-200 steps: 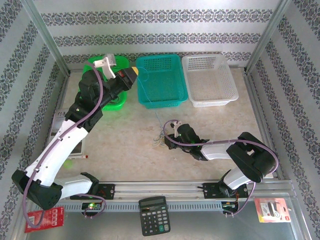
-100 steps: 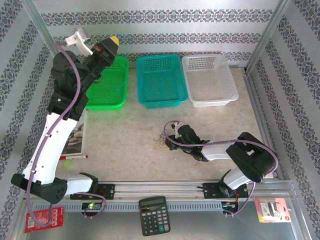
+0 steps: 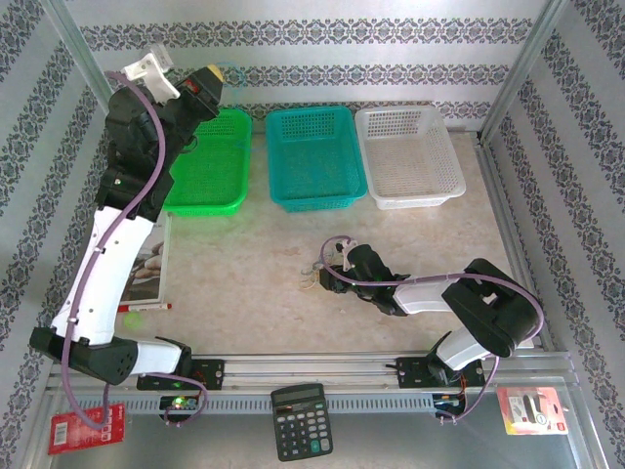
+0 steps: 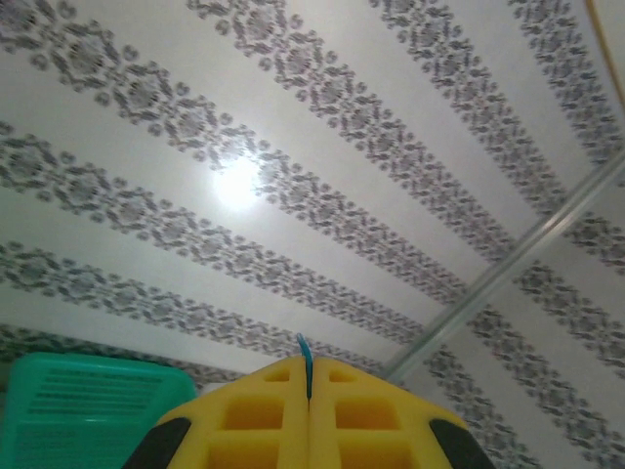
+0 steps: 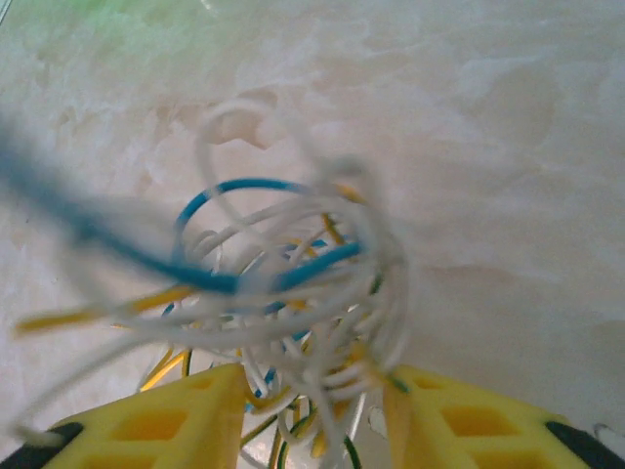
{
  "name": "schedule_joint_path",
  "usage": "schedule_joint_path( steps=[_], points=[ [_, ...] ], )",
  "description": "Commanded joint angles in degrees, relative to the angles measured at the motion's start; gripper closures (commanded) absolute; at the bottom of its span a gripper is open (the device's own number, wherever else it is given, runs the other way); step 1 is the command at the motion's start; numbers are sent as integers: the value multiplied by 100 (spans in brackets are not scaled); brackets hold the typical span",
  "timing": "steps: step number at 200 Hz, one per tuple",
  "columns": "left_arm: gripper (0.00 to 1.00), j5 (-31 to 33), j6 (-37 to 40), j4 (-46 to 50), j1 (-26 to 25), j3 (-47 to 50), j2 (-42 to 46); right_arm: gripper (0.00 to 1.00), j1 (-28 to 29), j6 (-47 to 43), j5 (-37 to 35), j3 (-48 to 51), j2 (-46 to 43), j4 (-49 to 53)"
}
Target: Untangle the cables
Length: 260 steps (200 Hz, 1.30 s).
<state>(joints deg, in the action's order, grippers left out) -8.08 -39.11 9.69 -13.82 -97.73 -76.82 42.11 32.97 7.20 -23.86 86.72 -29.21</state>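
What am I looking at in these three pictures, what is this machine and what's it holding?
Two robot arms are bolted at the near edge of a table. The wide picture looks down from above, and the other two come from a camera on each wrist. The left pincer, raised toward the back wall, is shut on a thin blue strand. The right pincer is low over the table, its yellow fingers apart with curly cables between them. At the back stand a green basket, a teal basket and a white basket. A calculator lies in front.

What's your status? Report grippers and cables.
Left gripper raised, shut on a blue strand. Right gripper down on the table, jaws apart around the tangled cables. Baskets well clear.
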Motion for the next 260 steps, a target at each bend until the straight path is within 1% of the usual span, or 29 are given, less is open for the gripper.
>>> schedule_joint_path(
  steps=[1, 21, 39, 67, 83, 137, 198, 205, 211, 218, 233, 241, 250, 260],
  points=[
    [100, 263, 454, 145, 233, -34, -194, 52, -52, -44, 120, 37, -295, 177],
    [100, 345, 653, 95, 418, -78, -438, 47, -48, -64, 119, 26, -545, 400],
    [100, 315, 703, 41, 657, -126, -658, 42, -60, -89, 74, 28, -802, 617],
    [100, 326, 742, -38, 976, -158, -960, 32, -55, -132, 1, 25, -1139, 914],
    [100, 323, 809, -42, 1123, -158, -1113, 30, -58, -151, -27, 13, -1280, 1072],
    [100, 293, 1036, -158, 1404, 198, -1397, 28, -62, -171, -156, 18, -1801, 1511],
    [100, 290, 1110, -320, 1455, 1147, -1600, 27, -64, -124, -404, 27, -2528, 1922],
    [98, 257, 1129, -303, 1462, 1194, -1659, 27, -69, -118, -449, 20, -2603, 1995],
    [93, 200, 1142, -250, 1475, 1197, -1720, 26, -65, -107, -501, 15, -2674, 2060],
    [80, 78, 1163, -201, 1496, 1173, -1814, 26, -69, -109, -544, 19, -2742, 2109],
    [38, -170, 1161, 71, 1531, 974, -2013, 26, -84, -36, -665, 62, -2887, 2140],
    [21, -281, 1165, 231, 1532, 836, -2116, 26, -105, 26, -694, 74, -2944, 2175],
    [9, -425, 1193, 350, 1540, 697, -2202, 26, -141, 63, -639, 78, -3001, 2201],
    [1, -529, 1204, 477, 1532, 549, -2253, 26, -164, 82, -585, 89, -3043, 2205]
  ],
)
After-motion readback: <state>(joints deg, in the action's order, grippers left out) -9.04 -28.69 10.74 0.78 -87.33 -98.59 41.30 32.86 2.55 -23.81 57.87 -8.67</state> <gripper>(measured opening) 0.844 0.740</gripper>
